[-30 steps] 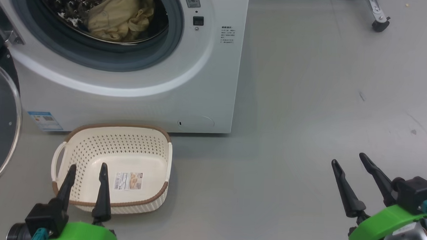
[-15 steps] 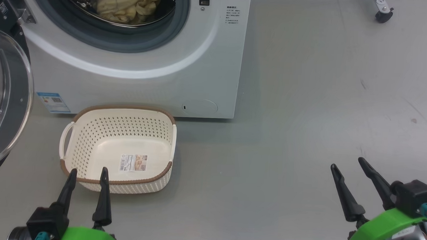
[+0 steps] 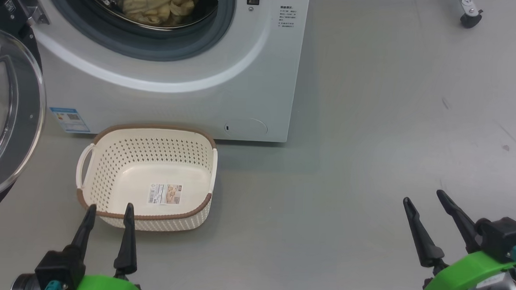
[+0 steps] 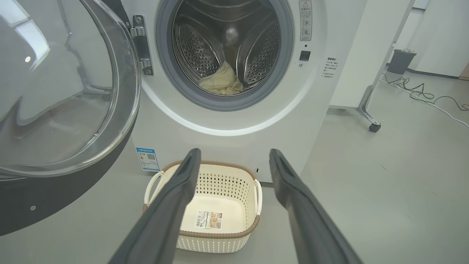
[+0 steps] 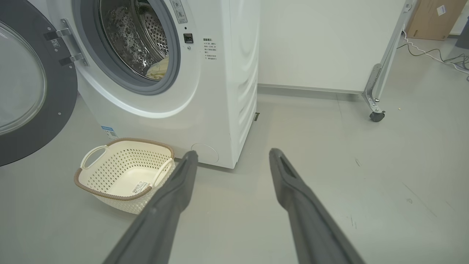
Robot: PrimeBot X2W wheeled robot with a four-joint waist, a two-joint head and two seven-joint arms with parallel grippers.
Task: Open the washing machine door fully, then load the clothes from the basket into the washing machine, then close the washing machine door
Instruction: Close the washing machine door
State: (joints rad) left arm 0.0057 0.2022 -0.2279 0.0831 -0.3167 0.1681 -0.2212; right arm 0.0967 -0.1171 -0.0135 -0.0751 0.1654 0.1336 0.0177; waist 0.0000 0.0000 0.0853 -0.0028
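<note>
The white washing machine (image 3: 176,96) (image 4: 227,124) (image 5: 220,91) stands with its door (image 3: 3,114) (image 4: 62,95) (image 5: 29,84) swung wide to the left. The cream clothes (image 3: 159,3) (image 4: 221,80) (image 5: 158,69) lie inside the steel drum. On the floor before the machine sits the cream basket (image 3: 148,179) (image 4: 205,209) (image 5: 124,174), with only a label sticker inside. My left gripper (image 3: 109,210) (image 4: 233,156) hangs open just in front of the basket's near rim, holding nothing. My right gripper (image 3: 423,198) (image 5: 232,156) is open over bare floor far to the right.
Grey floor (image 3: 374,124) spreads to the right of the machine. A castor wheel of a metal frame (image 3: 470,17) (image 4: 373,127) (image 5: 376,116) stands behind on the right. Cables (image 4: 421,91) and a dark bin (image 4: 401,60) lie further back near the white wall.
The head camera has tilted and shifted, so machine and basket sit a little higher and to the right than half a second ago. Both grippers stay open and hardly move.
</note>
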